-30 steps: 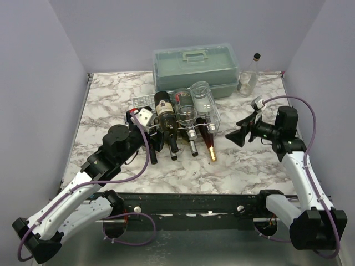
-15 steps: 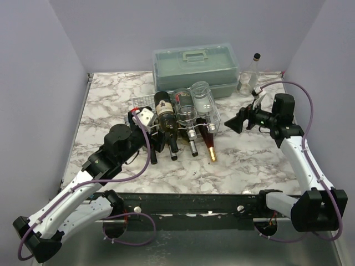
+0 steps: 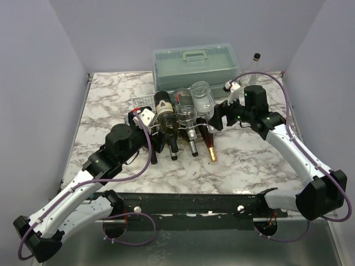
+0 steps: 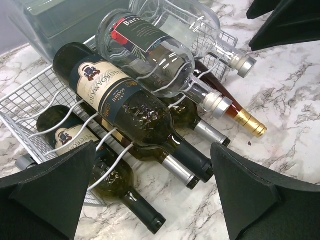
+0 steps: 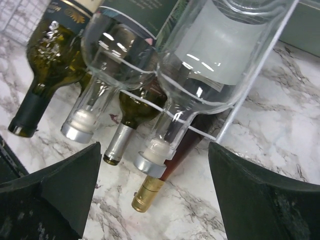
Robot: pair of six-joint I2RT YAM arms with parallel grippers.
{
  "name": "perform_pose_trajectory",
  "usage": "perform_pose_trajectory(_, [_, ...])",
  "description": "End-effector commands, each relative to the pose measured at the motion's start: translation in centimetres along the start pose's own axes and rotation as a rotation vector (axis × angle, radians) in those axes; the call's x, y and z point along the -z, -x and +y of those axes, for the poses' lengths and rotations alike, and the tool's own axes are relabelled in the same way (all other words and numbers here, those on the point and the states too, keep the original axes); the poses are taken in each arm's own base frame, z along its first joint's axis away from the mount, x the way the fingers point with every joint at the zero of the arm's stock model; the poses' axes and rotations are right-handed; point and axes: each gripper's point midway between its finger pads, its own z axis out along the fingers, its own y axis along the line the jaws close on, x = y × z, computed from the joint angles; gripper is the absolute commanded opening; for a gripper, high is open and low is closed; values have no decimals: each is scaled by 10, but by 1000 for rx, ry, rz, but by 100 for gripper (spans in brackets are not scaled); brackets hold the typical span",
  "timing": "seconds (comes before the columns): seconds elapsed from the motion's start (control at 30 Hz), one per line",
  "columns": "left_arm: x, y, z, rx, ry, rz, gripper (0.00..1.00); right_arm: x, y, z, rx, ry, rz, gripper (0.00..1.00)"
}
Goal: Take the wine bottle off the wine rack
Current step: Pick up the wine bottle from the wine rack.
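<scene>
The white wire wine rack (image 3: 141,102) holds several bottles lying with necks toward me. A dark green labelled wine bottle (image 3: 165,117) lies on top at the left. Two clear bottles (image 3: 187,108) lie on top at the right. My left gripper (image 3: 148,136) is open at the rack's front left. Dark bottle necks (image 4: 192,160) lie between its fingers (image 4: 55,192) without touching them. My right gripper (image 3: 219,118) is open at the rack's front right. Its fingers (image 5: 252,195) stand wide on either side of a clear bottle's silver cap (image 5: 151,161) and a gold-capped neck (image 5: 145,196) below it.
A grey-green plastic case (image 3: 195,66) with a handle stands right behind the rack. A clear bottle (image 3: 254,65) stands upright at the back right, partly behind my right arm. Purple walls close in the marble table (image 3: 111,94) on three sides.
My right arm has swung left from the table's right side to the rack's front right corner, bringing its open fingers around the bottle necks. The left arm has not moved.
</scene>
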Motion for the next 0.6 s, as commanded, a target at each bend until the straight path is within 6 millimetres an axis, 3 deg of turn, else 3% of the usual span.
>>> perform_pose_trajectory(0.0, [5, 14, 5, -5, 21, -36, 99, -8, 8, -15, -47, -140, 2, 90])
perform_pose_trajectory(0.33, [7, 15, 8, -8, 36, -42, 99, -36, -6, -17, -148, -250, -28, 89])
perform_pose_trajectory(0.57, [6, 13, 8, -9, 37, -33, 99, -52, -16, -21, -173, -275, -5, 74])
